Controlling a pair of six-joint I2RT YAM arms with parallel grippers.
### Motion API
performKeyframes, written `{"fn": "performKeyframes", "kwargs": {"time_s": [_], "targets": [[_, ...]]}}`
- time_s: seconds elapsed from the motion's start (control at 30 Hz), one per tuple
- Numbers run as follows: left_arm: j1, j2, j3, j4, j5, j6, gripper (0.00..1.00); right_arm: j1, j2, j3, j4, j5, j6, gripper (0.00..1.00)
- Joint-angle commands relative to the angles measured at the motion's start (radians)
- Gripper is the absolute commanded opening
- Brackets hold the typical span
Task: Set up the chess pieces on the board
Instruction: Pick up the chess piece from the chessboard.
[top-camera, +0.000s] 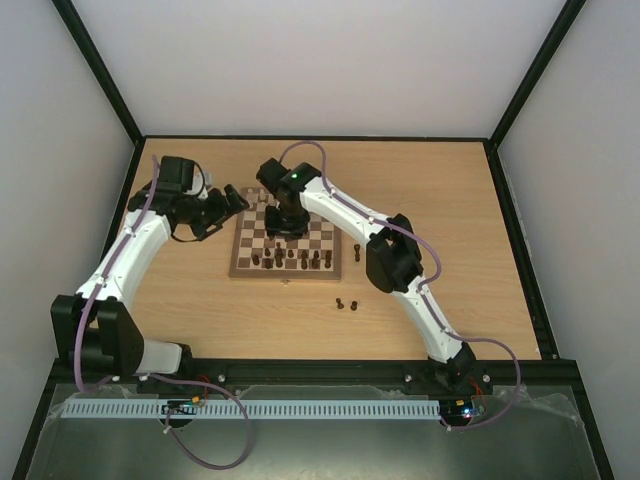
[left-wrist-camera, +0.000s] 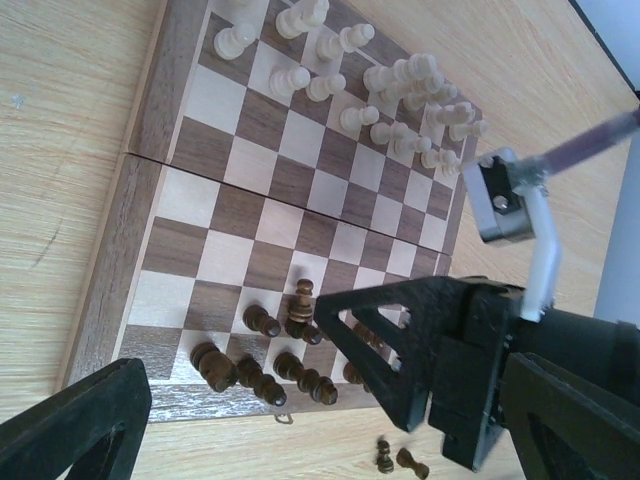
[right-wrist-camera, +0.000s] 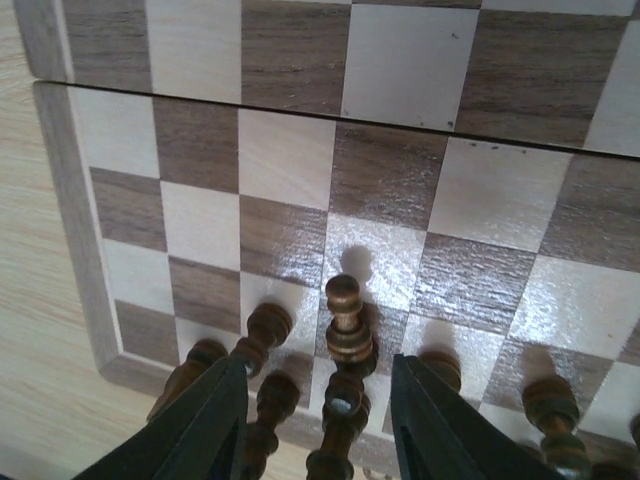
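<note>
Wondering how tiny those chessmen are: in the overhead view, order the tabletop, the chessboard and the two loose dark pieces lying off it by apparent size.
1. Tabletop
2. Chessboard
3. Left loose piece and right loose piece: look alike, so tied.

chess pieces (right-wrist-camera: 556, 432) cropped below, board (top-camera: 247, 240) partly behind right arm (top-camera: 340, 205)
</note>
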Motion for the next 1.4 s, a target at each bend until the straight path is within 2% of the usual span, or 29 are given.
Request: {"fn": "performKeyframes", "kwargs": {"time_s": [0.0,0.27,1.0,1.2,1.37], "targets": [[0.008,-0.040,-0.027,-0.014,0.039,0.018,0.98,0.014,0.022,0.028,-0.006,0.036,0.043,0.40],[0.015,-0.062,-0.041,-0.014,0.044,0.027,0.98,0.020,0.040,0.034,0.006,0.077,0.061,0.35],[0.052,-0.065,-0.068,-0.005,0.065,0.054,0.96,0.031,0.108,0.053,0.017,0.083,0.062,0.33],[0.063,-0.063,-0.075,-0.004,0.071,0.060,0.96,0.032,0.115,0.051,0.001,0.096,0.060,0.27],[0.071,-0.063,-0.083,-0.001,0.076,0.064,0.96,0.036,0.113,0.048,-0.021,0.111,0.048,0.27]]}}
